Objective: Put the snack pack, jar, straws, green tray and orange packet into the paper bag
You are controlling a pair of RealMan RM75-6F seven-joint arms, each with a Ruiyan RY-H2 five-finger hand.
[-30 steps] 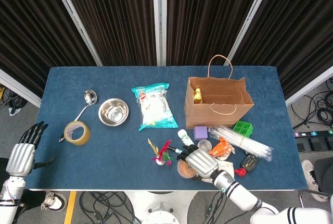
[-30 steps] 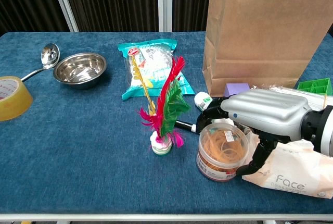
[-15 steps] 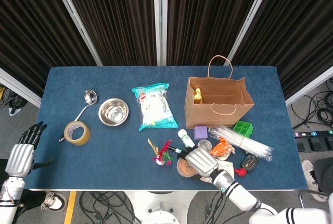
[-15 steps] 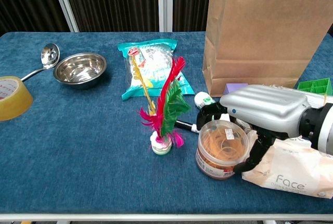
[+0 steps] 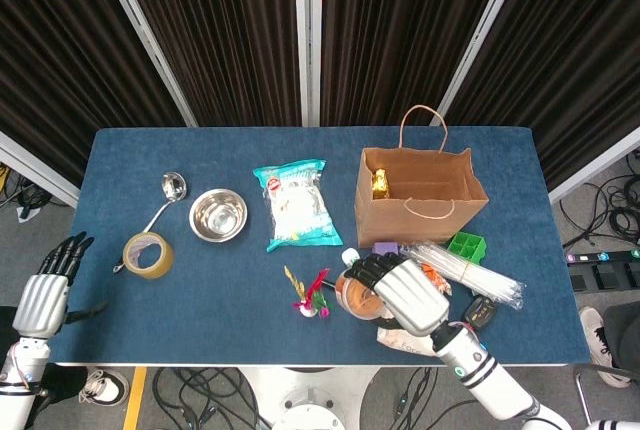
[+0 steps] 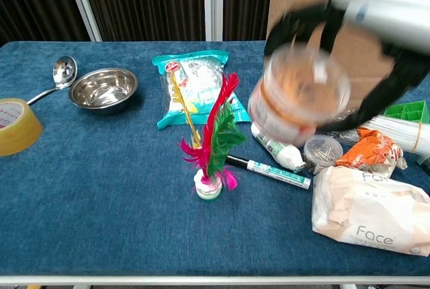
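Observation:
My right hand (image 5: 402, 292) grips the clear jar (image 5: 357, 291) of rubber bands and holds it lifted off the table; in the chest view the jar (image 6: 299, 93) is blurred and high, in front of the paper bag (image 6: 349, 57). The open paper bag (image 5: 420, 196) stands upright behind it. The teal snack pack (image 5: 297, 204) lies flat left of the bag. The straws (image 5: 468, 270), green tray (image 5: 467, 245) and orange packet (image 6: 367, 157) lie right of the hand. My left hand (image 5: 47, 292) hangs off the table's left edge, fingers apart, holding nothing.
A feather shuttlecock (image 6: 212, 149), a marker (image 6: 270, 167), a white bottle (image 6: 273, 145), a small tub (image 6: 320, 152) and a "Face" pack (image 6: 371, 212) lie under and around the lifted jar. A steel bowl (image 5: 219, 215), spoon (image 5: 166, 198) and tape roll (image 5: 148, 253) sit at the left.
My right hand has lifted the jar off the table and up toward the bag, uncovering the white bottle, small tub and orange packet. The left hand has not moved.

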